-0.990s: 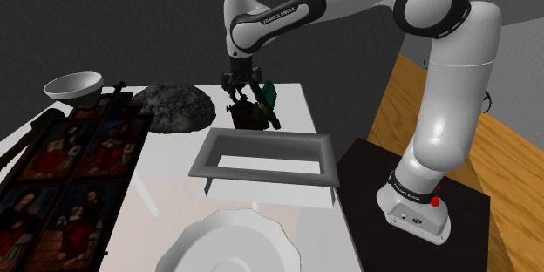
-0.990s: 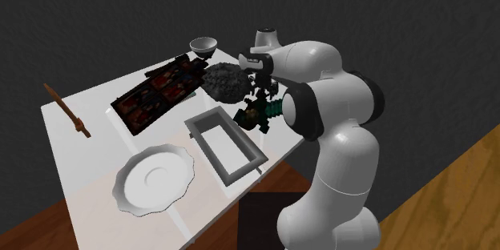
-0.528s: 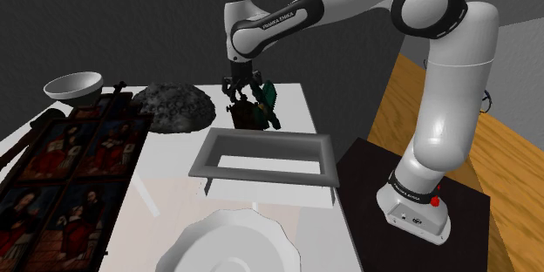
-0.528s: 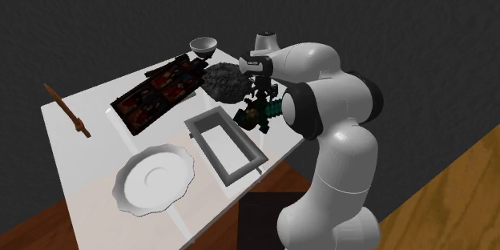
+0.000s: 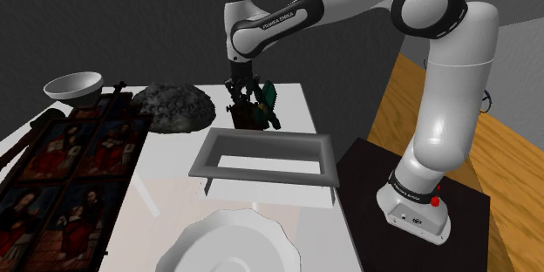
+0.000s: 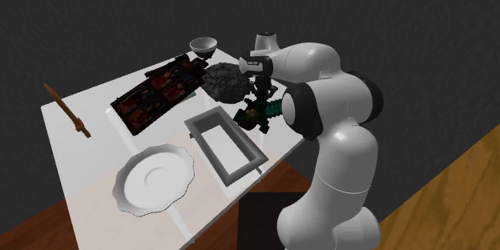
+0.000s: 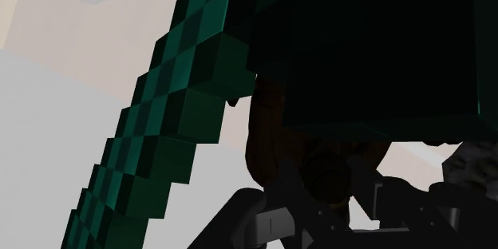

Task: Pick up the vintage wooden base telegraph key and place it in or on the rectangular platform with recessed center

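The telegraph key rests on the white surface, just past the grey platform at its twelve o'clock in the shoulder view, with a dark rocky lump at the key's nine o'clock. The tool stands straight down over it, drawn narrow and apparently pinched on a brown upright knob in the key's middle. The key looks stiff and hard, probably bottom-heavy from its dark base, with a separate green toothed object lying against it. A hold on the knob is small and rounded, so the piece may swing or slip. Gripping low, across the base's narrower sides, would likely be steadier for the short carry toward six o'clock.
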`<action>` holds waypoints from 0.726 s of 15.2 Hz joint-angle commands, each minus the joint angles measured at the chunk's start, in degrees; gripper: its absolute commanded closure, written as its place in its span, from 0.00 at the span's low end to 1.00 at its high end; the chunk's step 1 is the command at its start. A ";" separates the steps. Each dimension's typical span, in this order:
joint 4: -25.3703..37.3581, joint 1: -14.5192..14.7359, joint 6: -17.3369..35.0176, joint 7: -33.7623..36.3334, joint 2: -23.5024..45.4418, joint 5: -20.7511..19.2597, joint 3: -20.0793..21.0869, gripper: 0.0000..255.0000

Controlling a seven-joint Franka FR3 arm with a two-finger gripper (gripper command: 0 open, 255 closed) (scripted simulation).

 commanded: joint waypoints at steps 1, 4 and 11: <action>-0.01 0.00 -0.01 0.00 0.00 0.00 0.00 1.00; -0.01 0.00 0.00 0.00 0.01 0.00 0.00 1.00; 3.45 -0.06 -4.91 -0.26 -1.49 0.44 0.13 1.00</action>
